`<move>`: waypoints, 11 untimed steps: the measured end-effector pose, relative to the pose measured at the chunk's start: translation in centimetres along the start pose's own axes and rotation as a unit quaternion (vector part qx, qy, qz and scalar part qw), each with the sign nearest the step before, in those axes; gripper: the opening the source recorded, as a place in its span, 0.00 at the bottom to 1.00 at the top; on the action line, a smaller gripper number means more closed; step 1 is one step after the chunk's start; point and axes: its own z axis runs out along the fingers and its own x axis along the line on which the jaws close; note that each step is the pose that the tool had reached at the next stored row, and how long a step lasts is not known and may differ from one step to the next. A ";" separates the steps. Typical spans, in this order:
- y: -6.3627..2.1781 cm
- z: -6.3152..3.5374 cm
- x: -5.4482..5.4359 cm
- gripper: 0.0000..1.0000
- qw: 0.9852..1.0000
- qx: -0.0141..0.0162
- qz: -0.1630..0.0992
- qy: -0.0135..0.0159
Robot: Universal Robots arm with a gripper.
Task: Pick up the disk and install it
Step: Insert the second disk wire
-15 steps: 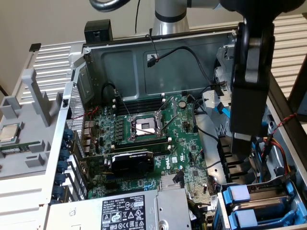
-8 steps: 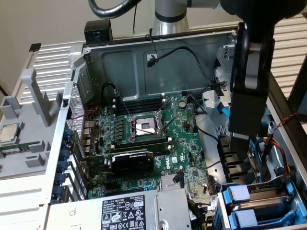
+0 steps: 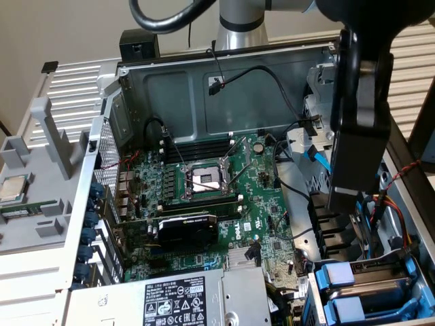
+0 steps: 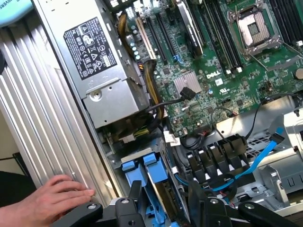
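open computer case (image 3: 170,88), beige wall (image 3: 68,34) behind, a hand (image 4: 52,196) on its ribbed panel (image 4: 42,142), gripper (image 4: 163,189) with jaws apart over the disk (image 4: 152,166) at the case's near end, the exterior view's right, metal body hidden

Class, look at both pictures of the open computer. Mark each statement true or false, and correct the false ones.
1. The circuit board is red. False: it is green.
2. A person's hand rests on the ribbed metal surface. True.
3. The grey power supply box carries a black-and-white label. True.
4. The gripper touches the power supply box. False: it hangs over the blue carriers, apart from the box.
5. The case is closed by a side panel. False: it stands open, with the board in view.
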 end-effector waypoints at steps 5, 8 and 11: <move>-0.04 0.01 0.0 0.52 1.000 0.000 -0.014 -0.001; -0.04 0.00 0.0 0.52 1.000 0.000 -0.014 -0.001; -0.04 0.00 0.0 0.52 1.000 0.000 -0.014 -0.001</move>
